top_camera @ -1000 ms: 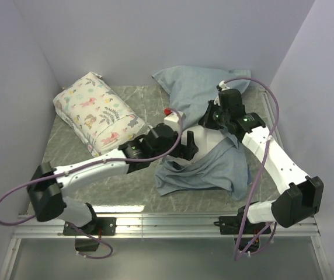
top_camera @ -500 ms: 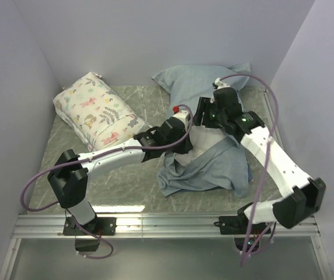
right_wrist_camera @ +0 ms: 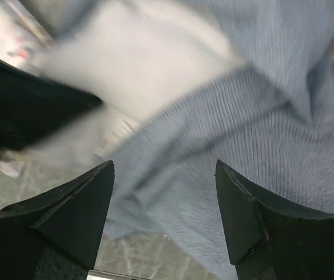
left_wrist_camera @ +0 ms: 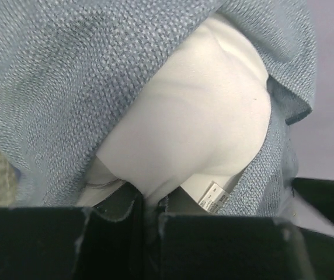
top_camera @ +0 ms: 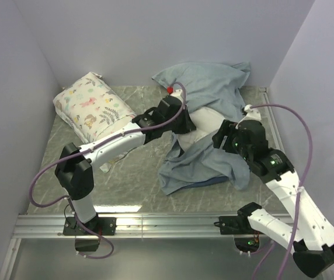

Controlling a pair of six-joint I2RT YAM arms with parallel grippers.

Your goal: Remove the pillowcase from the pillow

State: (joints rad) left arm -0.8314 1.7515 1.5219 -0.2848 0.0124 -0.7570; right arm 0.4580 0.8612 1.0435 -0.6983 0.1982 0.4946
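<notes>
Pillowcase [top_camera: 205, 87] and pillow lie together on the right half of the marbled grey-green counter [top_camera: 132, 175]. The case shows its grey-blue side. One end is bunched against the back wall and the other spills in loose folds toward the near edge. It is only partly off. The pillow [top_camera: 205, 125], plain off-white, shows bare in the gap in the middle, with blue cloth covering it on the far side and on the near side.

At the back left, apart from the case, sits a smaller floral-print pillow [top_camera: 94, 111].

The left arm [top_camera: 114, 143] stretches diagonally from the near left, past the floral pillow, to the left side of the bare pillow. The right arm [top_camera: 278, 172] reaches in from the near right, its wrist at the right side of the bare patch, over the blue folds.

In the left wrist view the left jaws are all but closed, pinching a fold of the white pillow [left_wrist_camera: 196, 116] between them. The pillowcase [left_wrist_camera: 68, 76] arches over the pillow above and down both sides.

The right wrist view is blurred. The right jaws stand wide apart over the ribbed blue cloth of the pillowcase [right_wrist_camera: 260, 111], gripping nothing, with the pillow [right_wrist_camera: 138, 52] beyond.

A small white sewn-in label [left_wrist_camera: 212, 193] sticks out of the pillow seam just right of the left jaws.
</notes>
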